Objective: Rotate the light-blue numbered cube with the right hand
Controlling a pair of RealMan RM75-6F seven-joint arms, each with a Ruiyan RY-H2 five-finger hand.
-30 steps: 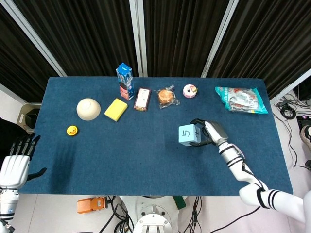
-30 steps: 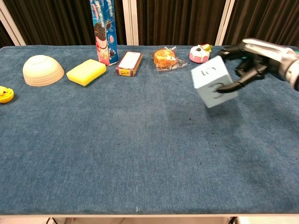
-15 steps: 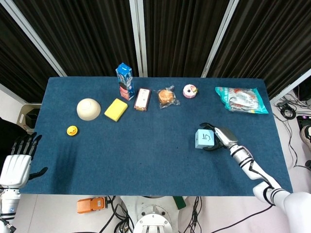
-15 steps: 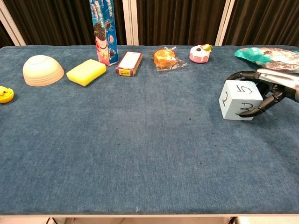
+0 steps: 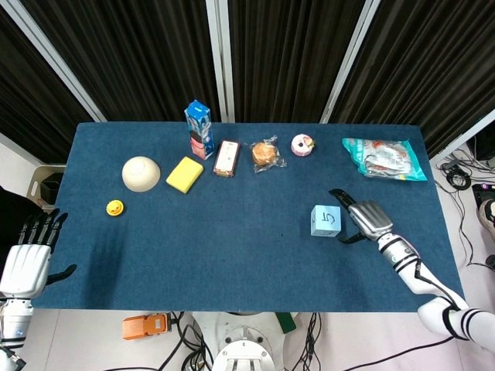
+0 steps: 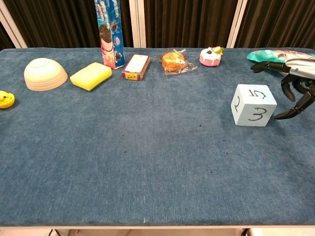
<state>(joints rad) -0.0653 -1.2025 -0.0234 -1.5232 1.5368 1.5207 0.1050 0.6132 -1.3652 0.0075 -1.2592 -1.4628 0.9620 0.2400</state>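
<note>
The light-blue numbered cube rests flat on the blue table, right of centre. A 5 shows on its top face, and a 3 and a 2 on its near faces. My right hand hovers just right of the cube with its fingers spread, apart from the cube and holding nothing. My left hand hangs off the table's left edge, fingers spread, empty; the chest view does not show it.
Along the far side stand a cream bowl, a yellow sponge, a tall blue carton, a small red box, a wrapped bun, a pink doughnut and a teal bag. A yellow duck sits at left.
The right hand carried the cube rightward and down onto the table, then let go and drew back to the right with its fingers spread. The left hand has barely moved.
</note>
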